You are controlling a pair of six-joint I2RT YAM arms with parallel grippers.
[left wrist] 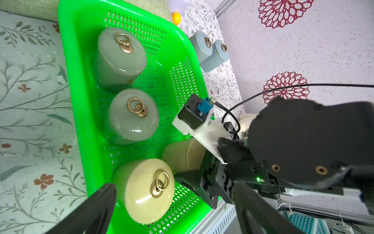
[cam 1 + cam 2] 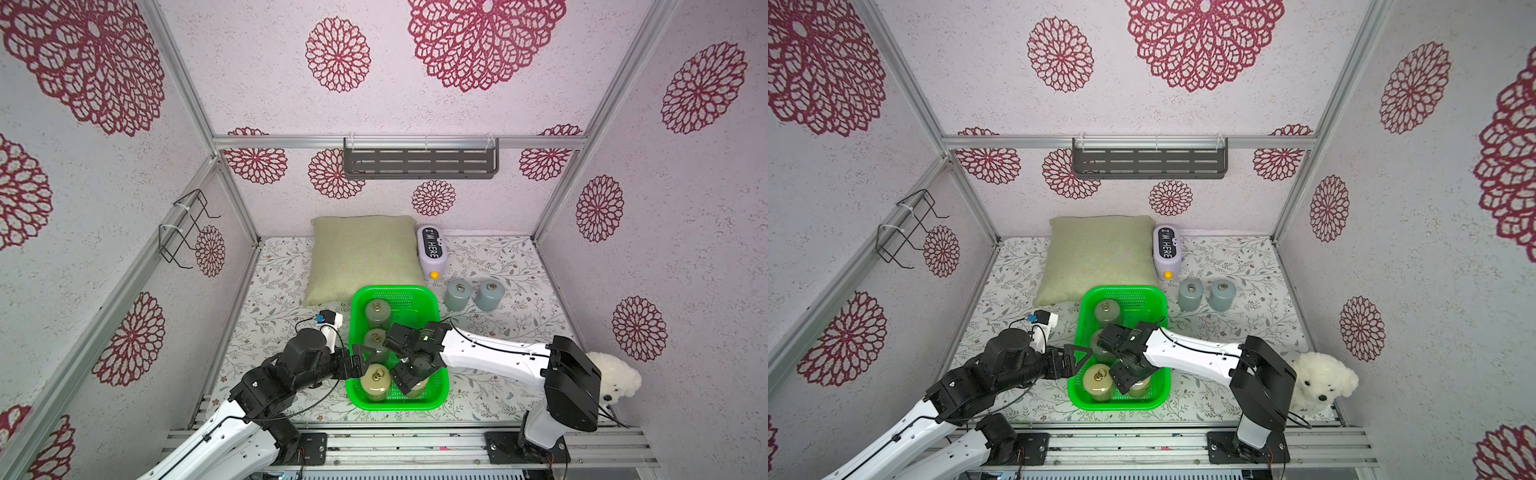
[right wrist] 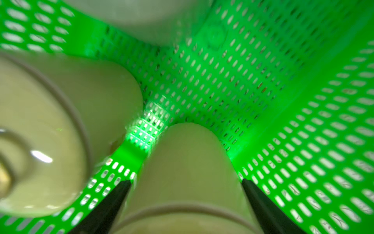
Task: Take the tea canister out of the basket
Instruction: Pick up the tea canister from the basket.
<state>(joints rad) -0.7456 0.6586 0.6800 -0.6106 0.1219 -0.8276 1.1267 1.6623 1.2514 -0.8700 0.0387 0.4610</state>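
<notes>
Our right gripper (image 3: 186, 180) clamps the pale cream, glossy round tea canister (image 3: 186, 152) standing at the five o'clock corner of the bright green perforated plastic basket (image 2: 354, 316) — black fingers pressed to both its sides. Our left gripper (image 1: 174, 188) hangs spread wide at the basket's eight o'clock rim, holding nothing, beside a second cream lidded canister (image 2: 376, 384) — a grey-green lidded canister (image 2: 377, 311) stands at eleven.
</notes>
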